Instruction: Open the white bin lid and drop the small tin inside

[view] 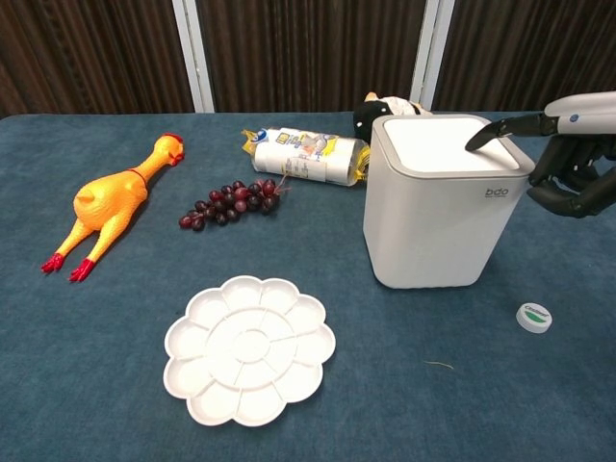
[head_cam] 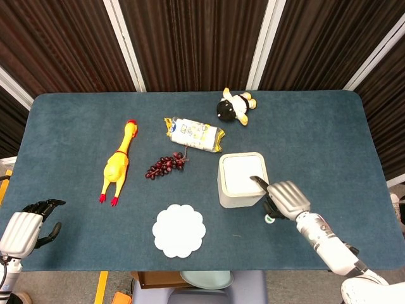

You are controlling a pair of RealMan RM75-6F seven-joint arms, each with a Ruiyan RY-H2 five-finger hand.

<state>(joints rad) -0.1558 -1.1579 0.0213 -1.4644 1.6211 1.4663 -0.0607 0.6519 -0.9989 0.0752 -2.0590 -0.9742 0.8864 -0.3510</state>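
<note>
The white bin [head_cam: 240, 181] [view: 433, 217] stands right of the table's middle with its lid [view: 435, 144] down. My right hand [head_cam: 286, 199] [view: 570, 171] hovers at the bin's right side. One finger stretches over the lid's right edge and the other fingers are curled in, holding nothing. I cannot tell whether the fingertip [view: 475, 141] touches the lid. The small tin [view: 533, 317] [head_cam: 269, 218], white with a green mark, lies on the cloth below that hand, right of the bin. My left hand [head_cam: 25, 226] is over the table's near left corner, empty, fingers loosely apart.
A white flower-shaped palette [view: 249, 348] lies in front of the bin to the left. Dark grapes [view: 227, 204], a wrapped packet [view: 306, 154], a yellow rubber chicken [view: 108, 204] and a plush toy [head_cam: 233, 106] lie further back and left.
</note>
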